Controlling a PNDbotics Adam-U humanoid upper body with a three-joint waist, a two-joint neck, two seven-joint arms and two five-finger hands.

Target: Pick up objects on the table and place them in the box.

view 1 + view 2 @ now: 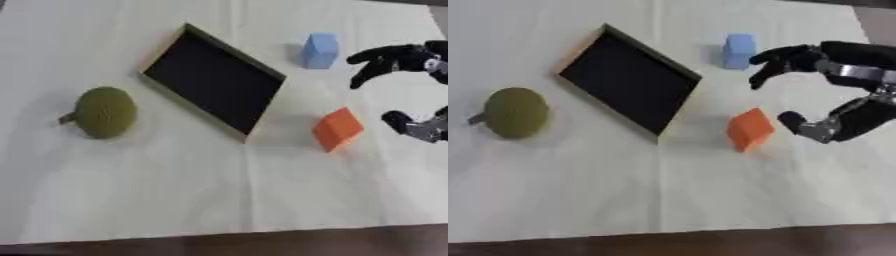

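While the right hand (833, 95) reaches in from the right edge with its fingers (773, 62) spread wide from the thumb and gripping nothing, the orange block (750, 129) lies just to its left on the tabletop (667, 200), close to the thumb tip but apart from it. That leftward offset is what the next move likely turns on: the hand would need to travel left and down so the block sits in the gap between thumb and fingers. The block rests tilted (one corner points toward the near edge), so its sides run askew to the hand. Just beyond the block to the left lies the black-lined box (214, 80), empty. A blue block (320, 50) stands farther back, and a green round object (105, 112) sits well to the left. No left hand shows.
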